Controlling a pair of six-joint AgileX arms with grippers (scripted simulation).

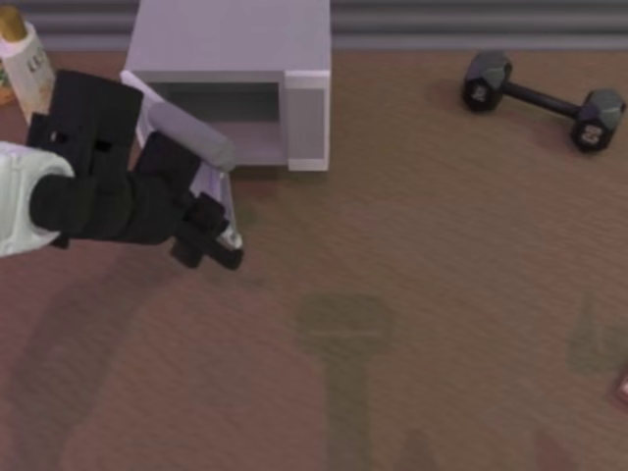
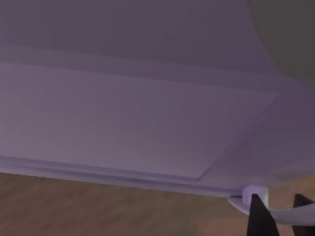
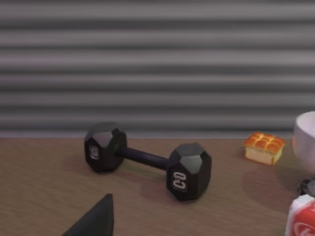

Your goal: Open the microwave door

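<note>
The microwave [image 1: 231, 59] stands at the far edge of the counter [image 1: 412, 324], left of centre in the top view, its grey control panel [image 1: 306, 123] at its right end and its grey interior [image 1: 218, 103] exposed. The microwave door [image 1: 211, 182] is swung open toward the counter's left, hinged at the left side of the opening, with its free edge reaching out over the counter in front of the oven. The left end effector [image 1: 224, 240] is at that free edge; in the left wrist view its two dark fingers [image 2: 258, 219] stand on either side of the white bar handle [image 2: 256, 196], clenched on it, with the door's pale panel [image 2: 123, 123] filling most of that view. The left arm [image 1: 88, 186] extends in from the counter's left side. A bottle [image 1: 25, 59] stands at the far left, beside the oven and partly behind the arm. A black dumbbell [image 1: 543, 100] lies on the counter's far right, well apart from the oven. The right arm does not appear in the top view; its wrist view shows the dumbbell [image 3: 147, 160], a piece of bread [image 3: 263, 147] beyond it, a white vessel [image 3: 306, 140] and a red can [image 3: 302, 219] at the edge, and only one dark tip of the right end effector [image 3: 96, 219], so whether it is released or clenched cannot be told.
</note>
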